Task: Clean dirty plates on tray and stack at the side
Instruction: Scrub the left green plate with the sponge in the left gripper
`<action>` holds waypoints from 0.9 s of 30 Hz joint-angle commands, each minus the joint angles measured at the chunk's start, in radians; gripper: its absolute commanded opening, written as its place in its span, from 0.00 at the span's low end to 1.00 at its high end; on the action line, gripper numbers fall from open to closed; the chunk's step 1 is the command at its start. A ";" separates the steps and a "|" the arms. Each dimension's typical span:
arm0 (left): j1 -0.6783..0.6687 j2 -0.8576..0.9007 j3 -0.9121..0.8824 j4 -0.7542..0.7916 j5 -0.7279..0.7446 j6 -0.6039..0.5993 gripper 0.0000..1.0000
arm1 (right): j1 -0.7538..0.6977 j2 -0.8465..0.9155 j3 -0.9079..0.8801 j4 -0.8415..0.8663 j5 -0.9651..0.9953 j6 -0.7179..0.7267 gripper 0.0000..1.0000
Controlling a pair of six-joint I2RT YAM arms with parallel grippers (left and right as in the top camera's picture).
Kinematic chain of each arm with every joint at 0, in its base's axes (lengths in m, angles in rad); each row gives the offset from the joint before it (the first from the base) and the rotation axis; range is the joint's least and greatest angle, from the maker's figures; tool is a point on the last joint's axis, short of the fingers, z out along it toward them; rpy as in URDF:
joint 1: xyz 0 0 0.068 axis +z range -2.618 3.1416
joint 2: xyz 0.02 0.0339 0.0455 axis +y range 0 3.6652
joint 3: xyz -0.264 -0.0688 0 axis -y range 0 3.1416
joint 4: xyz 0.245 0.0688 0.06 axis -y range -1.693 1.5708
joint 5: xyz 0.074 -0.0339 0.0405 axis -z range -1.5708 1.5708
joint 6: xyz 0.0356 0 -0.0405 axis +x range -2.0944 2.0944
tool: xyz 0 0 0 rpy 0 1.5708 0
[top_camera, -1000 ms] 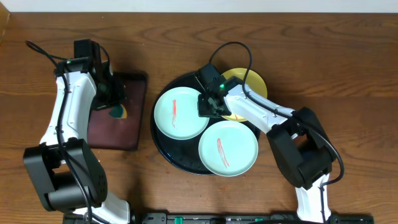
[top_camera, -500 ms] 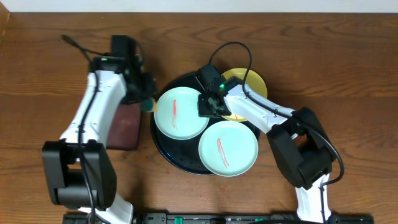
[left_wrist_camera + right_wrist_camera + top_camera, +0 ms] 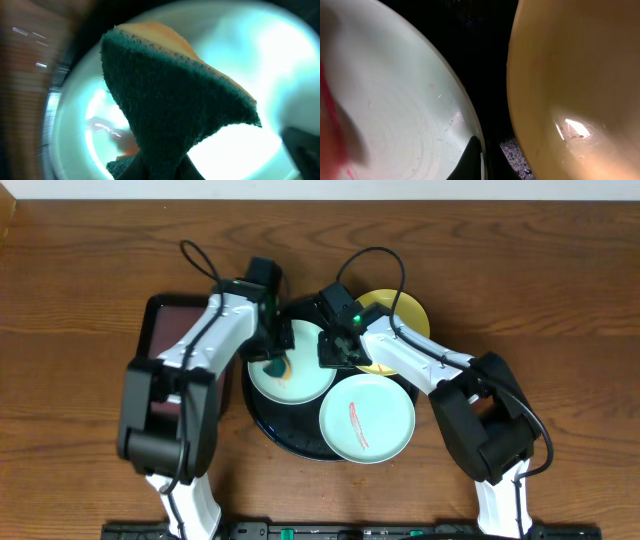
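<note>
**Sponge on upper mint plate, right hand at its rim**

Black tray (image 3: 262, 420) sits mid-surface (image 3: 560, 300) with all three plates on it. Upper mint plate (image 3: 305, 375) is at 10 o'clock on the tray. Lower mint plate (image 3: 385, 420) is at 5 o'clock, with a thin red-orange smear (image 3: 357, 425) across its middle. Yellow plate (image 3: 405, 315) is at 1 o'clock, overhanging the tray rim. The lower mint plate looks to sit just clear of the upper one's edge; contact with the yellow plate is unclear.

Left hand (image 3: 272, 363) is closed on a sponge (image 3: 170, 115), dark green scrub face and yellow-orange back. The sponge is pressed on the 9 o'clock side of the upper mint plate. Left wrist view is blurred, with a faint orange streak on the plate beside the sponge.

Right hand (image 3: 335, 352) is at the 3 o'clock edge of the upper mint plate, clamped on its rim. Right wrist view shows two fingertips (image 3: 472, 157) on that rim, the yellow plate just beside it, and red at the frame's left edge.

Dark-red tray (image 3: 160, 330) lies at 9 o'clock of the black tray, partly under the left arm.
</note>
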 commanded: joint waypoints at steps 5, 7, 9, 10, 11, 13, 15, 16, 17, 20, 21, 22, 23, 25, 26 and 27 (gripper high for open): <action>-0.010 0.061 -0.007 -0.041 -0.056 -0.021 0.08 | 0.014 0.030 0.001 -0.008 -0.019 -0.027 0.01; -0.013 0.061 -0.007 -0.069 -0.084 -0.021 0.07 | 0.014 0.030 0.001 -0.008 -0.020 -0.027 0.01; -0.014 0.061 -0.007 -0.092 -0.074 -0.005 0.07 | 0.014 0.030 0.001 -0.008 -0.020 -0.027 0.01; -0.015 0.061 -0.007 -0.098 -0.042 0.035 0.07 | 0.014 0.030 0.001 -0.008 -0.020 -0.027 0.01; -0.015 0.061 -0.007 -0.101 0.014 0.098 0.07 | 0.014 0.030 0.001 -0.008 -0.020 -0.027 0.01; -0.015 0.061 -0.007 -0.103 0.146 0.223 0.08 | 0.014 0.030 0.001 -0.008 -0.020 -0.027 0.01; -0.015 0.061 -0.007 -0.098 0.206 0.255 0.07 | 0.014 0.030 0.001 -0.007 -0.020 -0.027 0.01; -0.015 0.061 -0.007 -0.090 0.208 0.254 0.07 | 0.014 0.030 0.001 -0.007 -0.020 -0.027 0.01; -0.015 0.061 -0.007 -0.079 0.208 0.254 0.07 | 0.014 0.030 0.001 -0.008 -0.020 -0.027 0.01; -0.015 0.061 -0.007 -0.027 0.169 0.193 0.07 | 0.014 0.030 0.001 -0.008 -0.020 -0.027 0.01; -0.015 0.061 -0.007 -0.006 0.118 0.138 0.08 | 0.014 0.030 0.001 -0.008 -0.020 -0.027 0.01; -0.015 0.061 -0.007 0.014 0.048 0.084 0.07 | 0.014 0.030 0.001 -0.008 -0.020 -0.027 0.01; -0.015 0.061 -0.007 0.034 -0.040 0.029 0.07 | 0.014 0.030 0.001 -0.008 -0.020 -0.027 0.01; -0.015 0.061 -0.007 0.052 -0.249 -0.118 0.07 | 0.014 0.030 0.001 -0.008 -0.020 -0.027 0.01; -0.015 0.061 -0.007 0.051 -0.335 -0.183 0.07 | 0.014 0.030 0.001 -0.008 -0.020 -0.027 0.01; -0.015 0.061 -0.007 0.048 -0.383 -0.212 0.07 | 0.014 0.030 0.001 -0.008 -0.020 -0.027 0.01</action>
